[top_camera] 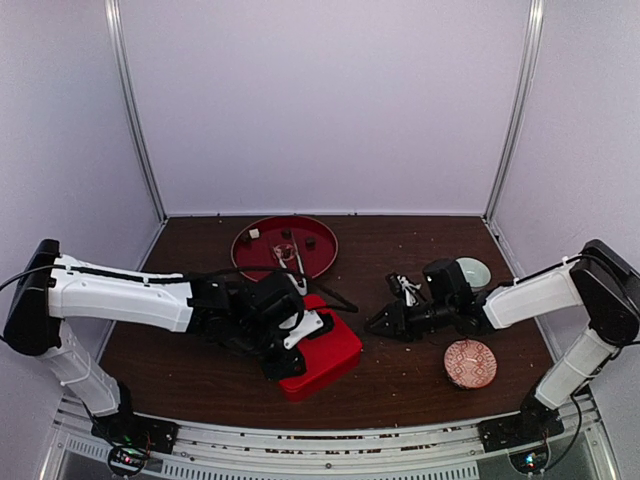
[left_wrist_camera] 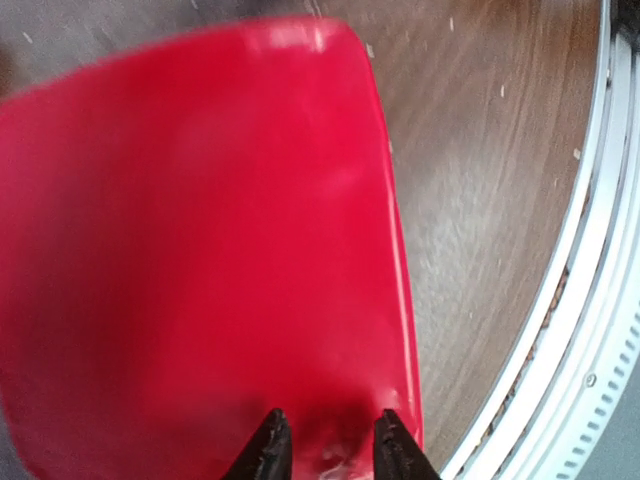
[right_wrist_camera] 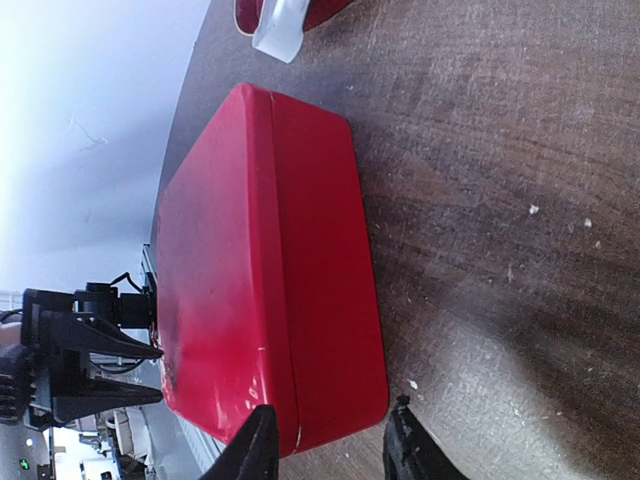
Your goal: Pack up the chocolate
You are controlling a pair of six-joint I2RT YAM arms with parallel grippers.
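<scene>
Chocolate lies in a few small pieces, dark and cream, on the round red tray at the back of the surface, with a pair of tongs lying among them. It is well apart from both sets of jaws.

Nearer the arms sits a red box with its lid on. The left arm reaches over its near left corner. From the left wrist camera, the left jaws stand part-way apart above the glossy lid, both dark fingertips over its near edge. Nothing shows clamped between them, and I cannot tell whether the tips rest on the lid or hang just clear of it.

The right arm comes in low from the other side, pointing at the box's right end. The right jaws are also part-way apart and released. One of its fingertips is over bare wood just beside the box wall, and the other is at the lid's edge, so the near end of the box lies between them unsqueezed.

A pale teal bowl stands behind the right arm and a patterned pink bowl in front of it.
</scene>
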